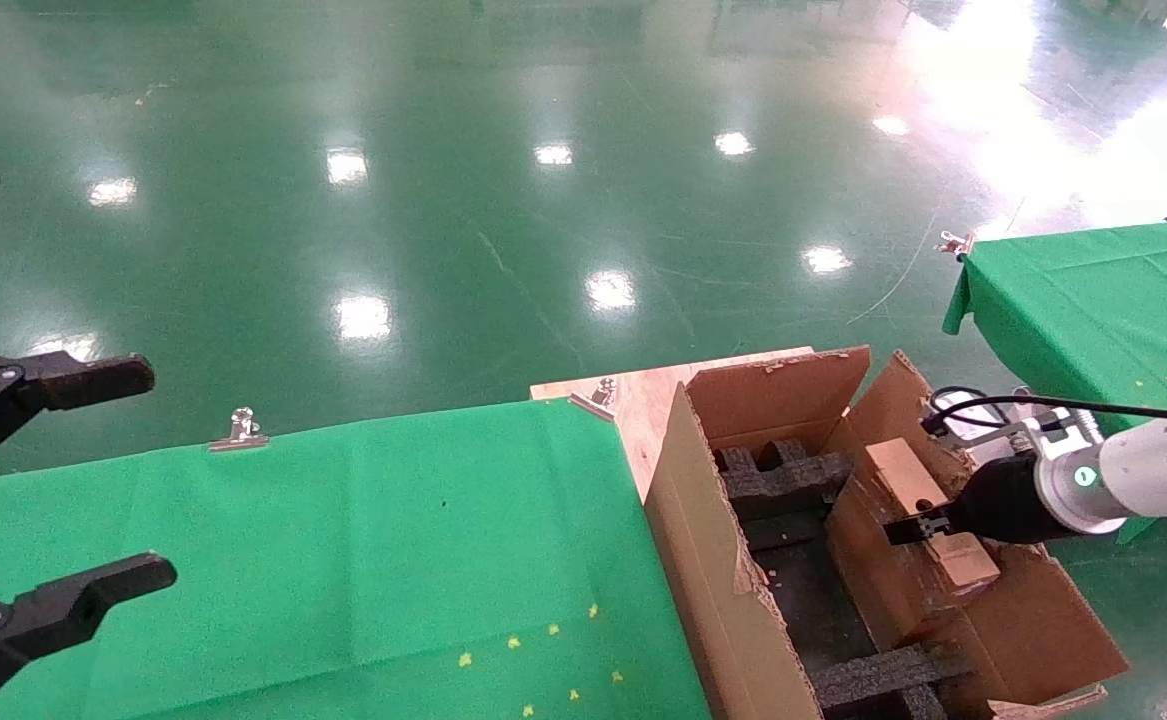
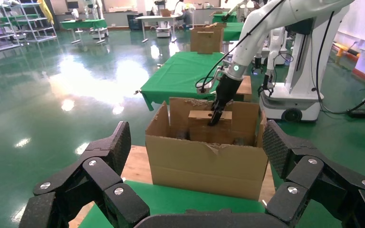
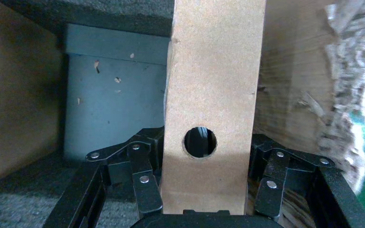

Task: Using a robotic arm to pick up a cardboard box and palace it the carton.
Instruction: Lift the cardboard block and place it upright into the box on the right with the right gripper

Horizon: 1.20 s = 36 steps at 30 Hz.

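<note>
A glossy green floor (image 1: 503, 190) spreads under everything, with a desk (image 1: 363, 560) draped in green cloth nearest the robot on the left. Over that desk's near-left edge hangs the left end effector (image 1: 48, 490), idle, its black fingers (image 2: 111, 147) spread wide apart with nothing between them. To the right of the desk, on a bare wooden board (image 1: 643, 400), stands the carton (image 1: 713, 560) — large, brown, with ragged torn flaps and black foam inserts (image 1: 783, 480) inside. The robotic arm (image 1: 1133, 475) reaches in from the right, its black wrist crossing the carton's right-hand flap. Its right end effector (image 1: 928, 525) is pinching the cardboard box (image 1: 928, 515) from both sides; the right wrist view shows the linkage fingers (image 3: 145, 178) pressed against the two long edges of the box, whose round hole (image 3: 200, 142) faces the camera. The box is held on edge within the carton's opening, near its right wall, above the foam. Farther right stands a second green-draped desk (image 1: 1093, 300), and a metal clip (image 1: 241, 428) sits on the far edge of the near one.
</note>
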Each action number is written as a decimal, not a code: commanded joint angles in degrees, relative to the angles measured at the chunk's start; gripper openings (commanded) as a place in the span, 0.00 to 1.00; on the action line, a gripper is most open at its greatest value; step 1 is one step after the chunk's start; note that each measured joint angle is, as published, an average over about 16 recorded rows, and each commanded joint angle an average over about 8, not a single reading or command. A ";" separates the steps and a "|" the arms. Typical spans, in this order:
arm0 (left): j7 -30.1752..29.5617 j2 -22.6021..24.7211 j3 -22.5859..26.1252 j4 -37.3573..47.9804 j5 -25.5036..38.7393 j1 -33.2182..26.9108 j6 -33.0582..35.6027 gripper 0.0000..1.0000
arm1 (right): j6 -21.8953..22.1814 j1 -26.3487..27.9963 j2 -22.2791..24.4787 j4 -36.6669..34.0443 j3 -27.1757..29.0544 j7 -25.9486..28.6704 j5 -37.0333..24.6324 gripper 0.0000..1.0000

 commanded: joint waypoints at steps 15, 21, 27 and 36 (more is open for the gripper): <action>0.00 0.00 0.00 0.00 0.00 0.00 0.00 1.00 | -0.39 -9.53 -8.00 -13.42 2.22 -7.19 5.72 0.00; 0.00 0.00 0.00 0.00 0.00 0.00 0.00 1.00 | -1.72 -11.65 -9.92 -17.79 3.17 -9.94 7.45 0.06; 0.00 0.00 -0.01 0.01 0.00 0.01 -0.01 1.00 | -2.50 -12.70 -11.17 -20.24 3.73 -11.49 8.22 0.81; 0.00 -0.01 -0.01 0.02 -0.01 0.01 -0.01 1.00 | -2.55 -12.51 -10.98 -20.01 3.70 -11.37 8.23 1.00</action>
